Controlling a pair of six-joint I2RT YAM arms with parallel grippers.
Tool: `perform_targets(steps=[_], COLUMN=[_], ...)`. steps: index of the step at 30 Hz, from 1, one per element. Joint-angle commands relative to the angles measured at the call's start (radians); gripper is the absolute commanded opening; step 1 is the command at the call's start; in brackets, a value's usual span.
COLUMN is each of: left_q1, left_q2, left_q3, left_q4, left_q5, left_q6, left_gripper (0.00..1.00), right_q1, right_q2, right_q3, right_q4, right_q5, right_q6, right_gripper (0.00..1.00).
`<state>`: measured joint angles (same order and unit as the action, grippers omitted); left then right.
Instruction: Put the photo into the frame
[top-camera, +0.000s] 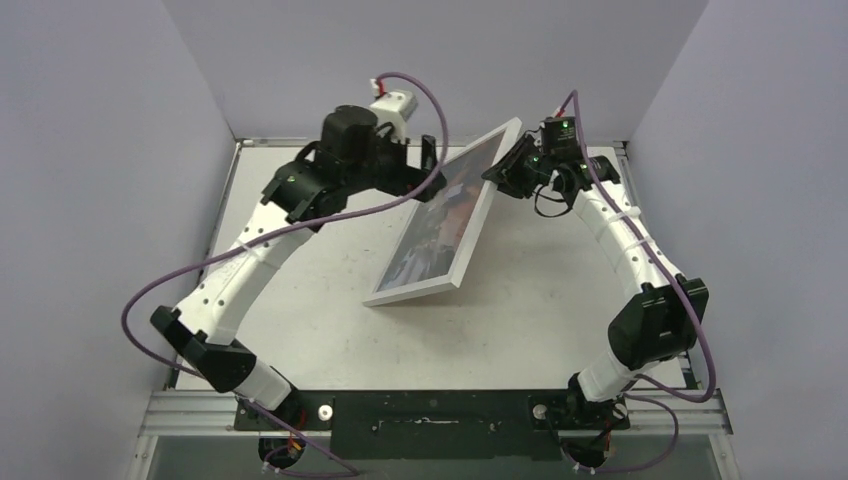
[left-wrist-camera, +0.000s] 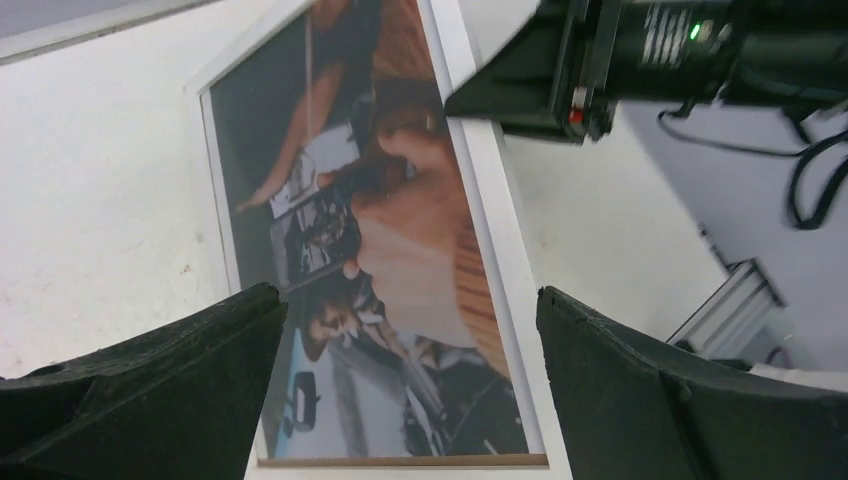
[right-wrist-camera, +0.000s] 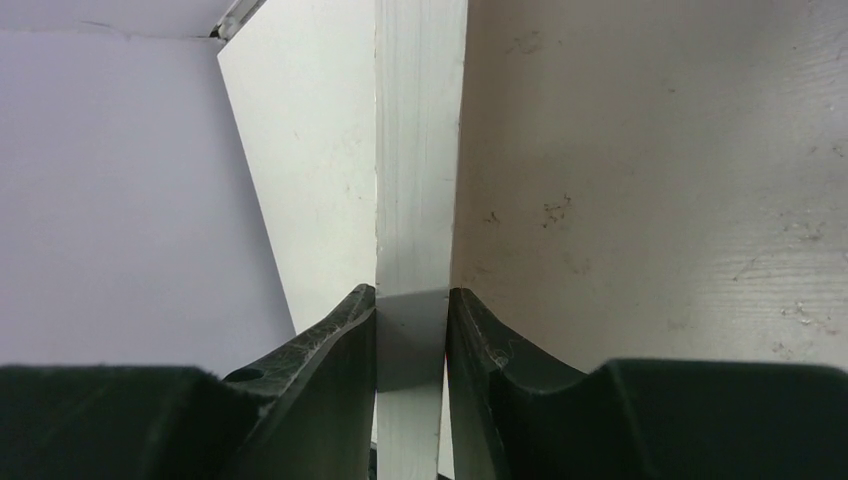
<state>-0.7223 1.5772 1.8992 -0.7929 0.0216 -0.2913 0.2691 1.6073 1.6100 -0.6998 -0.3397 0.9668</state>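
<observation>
Two arms: both are stretched toward the far half of the table (top-camera: 560, 300), as seen from above.
frame (top-camera: 412, 294): white; it is held tilted, with its upper edge raised toward the far right and its lower edge down by the table. Contact there cannot be told.
photo (top-camera: 440, 215): it is seen inside the frame, ringed by the white border, with its face turned up and to the left.
right gripper (right-wrist-camera: 412, 300): its fingers are clamped on the frame's raised edge.
left gripper (left-wrist-camera: 410, 300): its fingers are spread wide apart and held over the photo's face.

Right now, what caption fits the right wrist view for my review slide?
The right hand clamps the white edge of the frame, table beyond.
</observation>
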Motion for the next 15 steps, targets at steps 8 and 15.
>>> perform_targets(steps=[8,15], left_q1=[0.297,0.521], left_q2=[-0.105,-0.07], left_q3=[-0.131,-0.329], left_q4=[0.124,0.08], left_q5=[0.232,0.33], left_q6=[-0.155,-0.209], left_gripper=[0.97,0.97], right_q1=[-0.086,-0.122], right_q2=[0.076,0.185], right_q3=[-0.271,-0.309], right_q4=[0.409,0.412], right_q5=[-0.349,-0.398], right_q6=[-0.185,-0.301], right_gripper=[0.11,0.14])
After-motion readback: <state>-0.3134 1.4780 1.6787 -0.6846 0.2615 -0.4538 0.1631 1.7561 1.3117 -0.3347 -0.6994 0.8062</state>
